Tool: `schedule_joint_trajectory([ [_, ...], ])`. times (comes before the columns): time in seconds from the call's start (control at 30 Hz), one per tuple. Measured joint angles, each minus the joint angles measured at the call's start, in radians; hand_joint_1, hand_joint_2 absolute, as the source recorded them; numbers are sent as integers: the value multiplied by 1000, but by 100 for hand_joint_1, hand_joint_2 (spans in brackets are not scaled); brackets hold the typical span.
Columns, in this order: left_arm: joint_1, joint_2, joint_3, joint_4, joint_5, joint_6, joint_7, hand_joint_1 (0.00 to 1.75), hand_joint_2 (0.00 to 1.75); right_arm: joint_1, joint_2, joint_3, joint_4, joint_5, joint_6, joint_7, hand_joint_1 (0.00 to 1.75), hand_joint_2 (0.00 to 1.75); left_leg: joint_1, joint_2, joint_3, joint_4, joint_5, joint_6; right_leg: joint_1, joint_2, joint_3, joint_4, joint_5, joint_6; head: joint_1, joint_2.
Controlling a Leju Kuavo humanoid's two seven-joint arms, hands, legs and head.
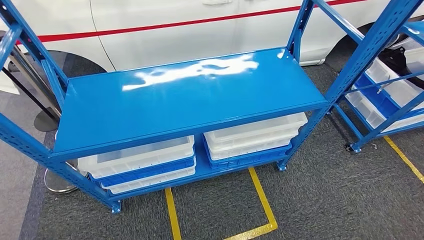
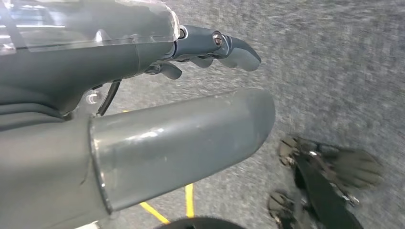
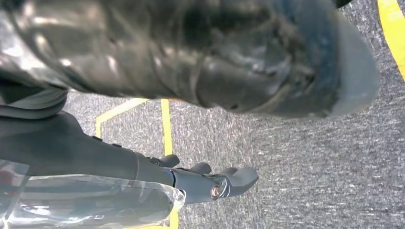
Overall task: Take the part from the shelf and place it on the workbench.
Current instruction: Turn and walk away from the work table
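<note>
Centre of the head view: blue metal shelf (image 1: pixel 190 107), top board glossy, with white glare across its upper middle. Below the board, on the lower level, two stacks of white trays (image 1: pixel 140 157) with blue ones between them, one stack left and one right. Behind the shelf, along the upper edge, a white car (image 1: pixel 175 20) with a red stripe. At the right edge, a second blue rack (image 1: pixel 385 95), also holding white trays. On the grey carpet at lower centre, yellow floor tape (image 1: pixel 262 200) forming a corner.

Left wrist view: left hand (image 2: pixel 119 95) above grey carpet. Thick grey thumb (image 2: pixel 191 138) across the middle of the frame, darker fingers (image 2: pixel 229 47) stretched out at upper centre, a plain gap between the two. Relaxed, grasping nothing.

Right wrist view: right hand (image 3: pixel 119 167) at lower left, its dark fingers (image 3: pixel 234 179) extended at lower centre over carpet and yellow tape. Across the whole upper half, a dark glossy mass (image 3: pixel 200 52): black, crinkled, shiny with small highlights, ending in a smooth blue-grey rounded end at upper right. Blurred and very close. Cannot tell whether this is the task's piece or the thumb. The hand does not grip it. Fingers well apart from it.
</note>
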Motion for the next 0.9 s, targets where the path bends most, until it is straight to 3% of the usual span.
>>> schedule_joint_trajectory([
  [0.07,1,0,0,0,0,0,2,0,0,0,0,0,-1,1,0,1,0,0,2,1,16,-6,-3,14,-1,-4,-28,62,-31,5,0,0],
  [0.13,2,0,0,-1,-1,2,5,0,0,0,0,-1,-2,3,0,2,0,0,-2,4,25,-7,-8,23,0,-7,-98,186,-86,6,1,0],
  [0.2,2,0,0,-2,-4,4,7,0,0,0,1,-1,-3,7,1,3,0,0,-6,5,29,-7,-13,28,1,-8,-158,276,-117,6,1,0],
  [0.3,2,0,0,-2,-5,6,7,0,0,0,1,-1,-3,8,1,5,0,0,-7,4,31,-6,-15,28,1,-8,-174,296,-119,5,1,0],
  [0.33,2,0,0,-3,-5,7,8,0,0,1,1,-1,-3,10,1,7,0,0,-8,4,34,-7,-18,28,1,-8,-175,289,-107,4,1,0],
  [0.37,2,0,0,-4,-6,8,8,0,0,1,2,-2,-4,12,1,10,0,0,-10,3,43,-7,-24,28,4,-8,-164,244,-67,-2,1,0],
  [0.47,2,-4,0,-7,-7,11,13,0,0,1,6,-2,-11,17,3,17,0,0,-14,4,66,-3,-49,12,25,-13,-115,47,55,-34,3,0],
  [0.53,0,-6,0,-9,-8,11,15,0,0,2,9,-3,-15,18,3,18,0,87,-14,4,74,6,-55,-2,24,-13,-99,14,69,-46,4,0],
  [0.6,-1,-6,0,-11,-9,12,16,0,0,2,12,-5,-18,18,4,18,0,175,-12,3,59,52,-81,-11,18,-12,-84,3,69,-54,3,0],
  [0.7,-2,-6,0,-12,-11,13,18,0,0,-2,15,-8,-22,18,5,18,0,175,-5,1,-36,214,-163,-25,17,-12,-80,0,65,-62,3,0],
  [0.73,-2,-6,0,-13,-12,15,19,0,0,-2,16,-9,-22,18,5,18,0,175,-4,2,-61,249,-172,-30,17,-12,-79,1,63,-62,3,0],
  [0.77,-1,-6,0,-14,-14,17,21,0,0,-3,17,-9,-23,18,5,18,0,175,-2,2,-70,250,-160,-34,17,-11,-78,2,61,-61,3,0],
  [0.8,0,-5,0,-16,-15,21,23,0,0,-3,19,-10,-23,18,5,18,0,175,-2,2,-61,213,-127,-36,16,-10,-75,4,59,-59,3,0],
  [0.87,0,-5,0,-19,-17,30,28,0,0,-3,24,-13,-24,18,5,18,0,175,-1,2,-14,87,-51,-31,15,-8,-69,7,55,-53,3,0],
  [0.9,-1,-5,0,-19,-17,33,31,0,0,-4,26,-16,-25,19,4,18,0,175,-4,2,2,40,-39,-27,16,-8,-68,8,54,-49,3,0],
])
